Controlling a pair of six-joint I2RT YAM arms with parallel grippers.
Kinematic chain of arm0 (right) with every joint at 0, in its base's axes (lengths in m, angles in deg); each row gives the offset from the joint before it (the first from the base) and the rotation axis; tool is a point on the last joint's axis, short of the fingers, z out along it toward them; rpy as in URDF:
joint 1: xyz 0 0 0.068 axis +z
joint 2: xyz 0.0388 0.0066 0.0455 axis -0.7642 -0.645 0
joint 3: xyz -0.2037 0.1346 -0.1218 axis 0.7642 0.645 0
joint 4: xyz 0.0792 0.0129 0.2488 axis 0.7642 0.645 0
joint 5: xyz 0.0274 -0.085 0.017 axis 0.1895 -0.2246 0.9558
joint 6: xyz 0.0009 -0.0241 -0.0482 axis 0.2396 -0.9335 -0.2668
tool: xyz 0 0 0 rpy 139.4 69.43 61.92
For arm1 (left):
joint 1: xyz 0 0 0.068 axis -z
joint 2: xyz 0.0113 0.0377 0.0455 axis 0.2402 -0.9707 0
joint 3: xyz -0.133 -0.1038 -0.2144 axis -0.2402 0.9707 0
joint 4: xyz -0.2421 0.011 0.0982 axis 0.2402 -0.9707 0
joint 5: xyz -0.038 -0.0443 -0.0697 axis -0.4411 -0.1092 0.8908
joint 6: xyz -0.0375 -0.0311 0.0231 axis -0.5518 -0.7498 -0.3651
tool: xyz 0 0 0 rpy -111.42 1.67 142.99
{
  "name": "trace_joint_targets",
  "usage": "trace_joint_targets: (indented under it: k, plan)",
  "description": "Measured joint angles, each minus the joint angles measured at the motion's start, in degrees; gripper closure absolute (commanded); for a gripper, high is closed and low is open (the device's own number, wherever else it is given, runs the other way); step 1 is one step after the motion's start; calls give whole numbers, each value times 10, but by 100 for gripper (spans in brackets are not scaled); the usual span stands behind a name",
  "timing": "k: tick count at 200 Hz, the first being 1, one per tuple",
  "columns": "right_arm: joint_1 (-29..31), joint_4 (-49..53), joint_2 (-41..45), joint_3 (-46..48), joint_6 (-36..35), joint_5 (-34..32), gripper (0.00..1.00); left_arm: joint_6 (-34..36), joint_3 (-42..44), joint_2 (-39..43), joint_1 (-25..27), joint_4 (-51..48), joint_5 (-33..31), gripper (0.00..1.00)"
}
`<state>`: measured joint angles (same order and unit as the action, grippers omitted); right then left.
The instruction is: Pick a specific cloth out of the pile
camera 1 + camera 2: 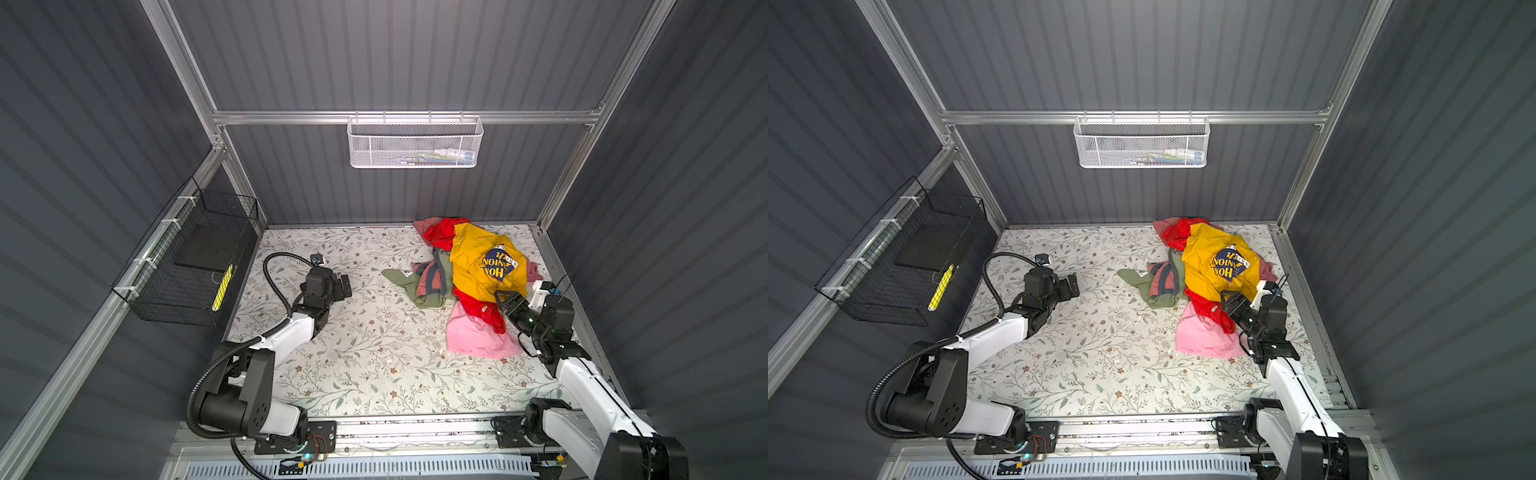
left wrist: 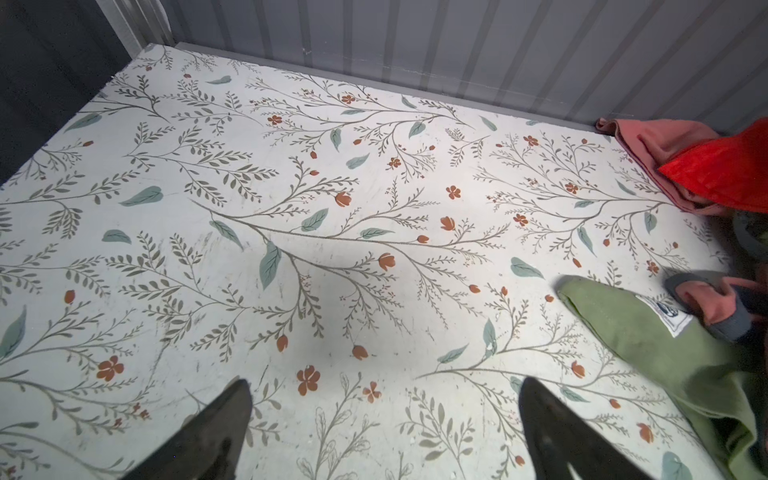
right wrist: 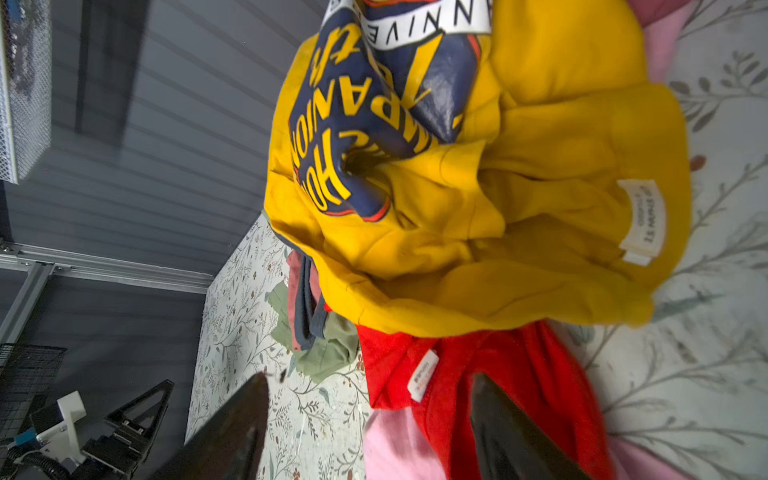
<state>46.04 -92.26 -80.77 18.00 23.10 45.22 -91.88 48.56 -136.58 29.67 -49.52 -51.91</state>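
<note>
- In both top views the pile (image 1: 432, 282) sits at the far right of the table (image 1: 353, 353). The cloth (image 1: 478, 309) shows bright red in two patches, one by the back wall and one at the near end, with the yellow T-shirt (image 1: 478, 257) draped across its middle. The right tool (image 1: 1227, 301) is at the near red patch, and the left tool (image 1: 344, 286) hovers over bare table, well apart from the heap
- Left wrist view: the left tool (image 2: 384, 382) is spread wide with nothing between its jaws. A red corner of the cloth (image 2: 723, 174) lies on a salmon garment (image 2: 665, 141), near an olive garment (image 2: 665, 353)
- Right wrist view: the right tool (image 3: 370, 376) has its jaws apart around a red fold with a white label (image 3: 422, 374), and no pinch shows. The cloth (image 3: 519, 365) looks thin, slightly shiny and finely textured, lying on the pink garment (image 3: 395, 449) and under the T-shirt's hem
- Likely trouble: a lift could drag the T-shirt along, since it weighs on the red middle. A deep bite could catch the pink layer too (it lies right underneath), and a shallow one may let the slick fabric slip free
</note>
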Motion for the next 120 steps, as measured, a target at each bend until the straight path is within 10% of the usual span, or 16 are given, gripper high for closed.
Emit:
trace_joint_targets:
  k: [120]
  plan:
    - [76,105,-169,-87,-40,-62,51,-9,0,1,0,-3,-7,0]
